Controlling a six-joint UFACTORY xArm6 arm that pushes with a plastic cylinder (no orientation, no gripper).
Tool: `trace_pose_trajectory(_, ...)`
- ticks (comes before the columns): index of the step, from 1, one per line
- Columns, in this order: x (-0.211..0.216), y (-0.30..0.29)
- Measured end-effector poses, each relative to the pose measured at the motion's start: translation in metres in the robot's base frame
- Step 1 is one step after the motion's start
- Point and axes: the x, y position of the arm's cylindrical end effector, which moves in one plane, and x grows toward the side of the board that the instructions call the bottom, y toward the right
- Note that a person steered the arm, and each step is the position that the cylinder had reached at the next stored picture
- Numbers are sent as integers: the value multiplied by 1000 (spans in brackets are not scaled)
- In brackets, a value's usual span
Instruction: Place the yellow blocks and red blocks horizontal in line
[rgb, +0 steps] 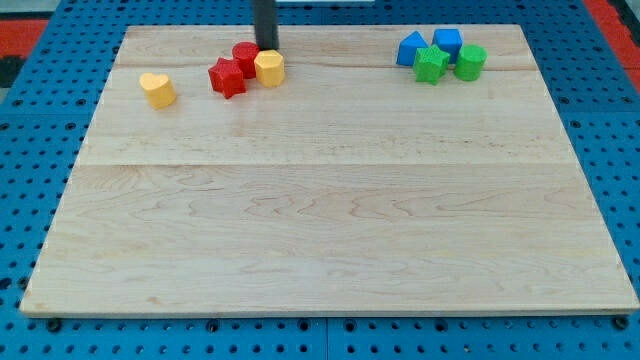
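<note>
My tip (267, 47) stands near the view's top, just above the yellow hexagonal block (269, 68) and to the upper right of the red cylinder (245, 57). The red star block (227, 77) lies just left and below the cylinder. These three sit close together in a cluster. The yellow heart block (157, 89) lies alone further to the view's left, apart from the cluster.
At the view's top right sits a group of two blue blocks (411, 48) (447, 42), a green star block (431, 64) and a green cylinder (470, 62). The wooden board (330, 200) lies on a blue pegboard.
</note>
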Motion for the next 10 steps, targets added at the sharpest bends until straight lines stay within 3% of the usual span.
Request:
trace_pose_trajectory(1, -16, -19)
trace_pose_trajectory(4, 50, 2)
trace_pose_trajectory(6, 46, 55)
trace_pose_trajectory(7, 55, 40)
trace_pose_trajectory(9, 32, 121)
trace_pose_trajectory(10, 43, 135)
